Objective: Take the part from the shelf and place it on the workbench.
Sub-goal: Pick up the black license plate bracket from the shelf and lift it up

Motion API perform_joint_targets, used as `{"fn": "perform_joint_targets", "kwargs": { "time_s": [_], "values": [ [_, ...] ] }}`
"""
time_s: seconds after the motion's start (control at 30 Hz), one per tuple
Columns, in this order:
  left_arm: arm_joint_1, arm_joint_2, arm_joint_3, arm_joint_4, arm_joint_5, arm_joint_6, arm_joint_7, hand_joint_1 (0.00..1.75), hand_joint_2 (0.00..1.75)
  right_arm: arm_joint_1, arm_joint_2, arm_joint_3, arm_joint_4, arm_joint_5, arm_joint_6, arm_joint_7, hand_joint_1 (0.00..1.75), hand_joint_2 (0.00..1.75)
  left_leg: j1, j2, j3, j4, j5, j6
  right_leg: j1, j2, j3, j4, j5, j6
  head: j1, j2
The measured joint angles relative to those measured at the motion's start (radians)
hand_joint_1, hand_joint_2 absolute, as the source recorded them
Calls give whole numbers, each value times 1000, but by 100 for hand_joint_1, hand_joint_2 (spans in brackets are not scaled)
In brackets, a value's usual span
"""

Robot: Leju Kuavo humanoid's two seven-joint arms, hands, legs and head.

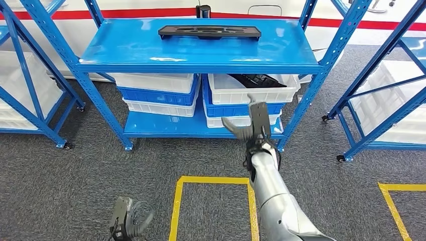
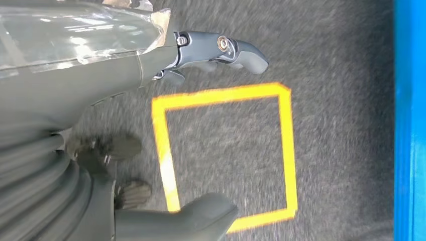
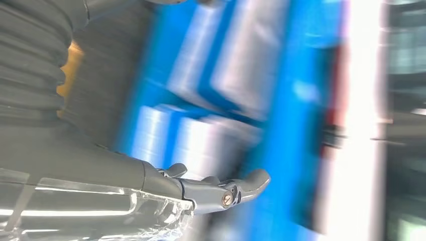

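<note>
Lying flat on the top board of the blue metal shelf (image 1: 201, 47), at about 12 o'clock in the head view, is the long black plastic part (image 1: 209, 32). Nothing touches it. The right hand (image 1: 251, 125) is raised in front of the shelf, well below the part, near the white and blue plastic bins (image 1: 251, 95). Its fingers (image 1: 258, 113) are spread and hold nothing. The left hand (image 1: 128, 218) hangs low at 7 o'clock over the grey carpet floor (image 1: 75, 186), beside the yellow tape square (image 1: 211, 179). Its fingers (image 2: 241, 50) are apart and hold nothing.
</note>
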Motion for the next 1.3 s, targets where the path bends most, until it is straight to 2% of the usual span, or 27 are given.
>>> {"fn": "perform_joint_targets", "kwargs": {
  "time_s": [0.13, 0.27, 0.37, 0.47, 0.57, 0.67, 0.8, 0.9, 1.1, 1.3],
  "values": [
    [-27, 13, -4, 0, -19, -10, 30, 0, 0, -37, 0, 131, -212, -14, -16, 79, 0, 175, 0, 2, -1, 0, 1, -1, 0, 1, -1, 3, 0, 0, 0, 0],
    [-14, 7, -1, 1, -6, 49, 52, 0, 0, -83, 0, 251, -384, -56, -27, 161, 0, 175, 0, 2, -3, 0, 1, -1, 0, 1, -2, 4, 0, 0, 0, 0],
    [21, 6, 17, 5, 23, 96, 70, 0, 0, -143, 0, 346, -486, -139, -59, 244, 0, 175, 0, 4, -4, 0, 0, -1, 0, 3, -4, 4, 0, 0, 0, 0],
    [69, 13, 54, 9, 63, 112, 69, 0, 0, -209, 0, 461, -554, -267, -112, 299, 0, 175, 1, 6, -5, 0, 0, -1, 0, 4, -8, 4, 0, -1, 0, 0],
    [108, 23, 92, 14, 88, 140, 63, 0, 0, -270, 0, 595, -593, -459, -175, 327, 0, 175, 1, 5, -6, 0, 0, -1, 0, 4, -11, 4, 0, -1, 0, 0],
    [137, 31, 133, 19, 124, 182, 82, 0, 0, -326, 0, 748, -612, -659, -232, 323, 0, 175, 1, 5, -7, 0, 0, -1, 0, 4, -12, 4, 0, -1, 0, 0],
    [164, 34, 179, 24, 144, 198, 88, 0, 0, -369, 0, 907, -628, -732, -281, 317, 0, 175, 1, 3, -7, 0, 0, -2, 0, 2, -12, 4, -1, -1, 0, 0],
    [172, 34, 203, 27, 165, 229, 103, 0, 0, -388, 0, 967, -631, -774, -273, 314, 0, 175, 1, 1, -8, 0, 0, -2, 0, 1, -11, 4, -1, -1, 0, 0],
    [181, 23, 268, 32, 226, 356, 135, 0, 0, -397, 0, 1084, -656, -946, -229, 273, 0, 175, 0, 1, -8, 0, 1, -2, 0, 1, -10, 4, 0, -1, 0, 0],
    [191, 5, 313, 33, 252, 350, 126, 0, 0, -408, 0, 1148, -666, -1017, -216, 261, 0, 175, 0, 1, -9, 0, 1, -2, 0, 1, -10, 4, 0, -1, 0, 0]
  ]
}}
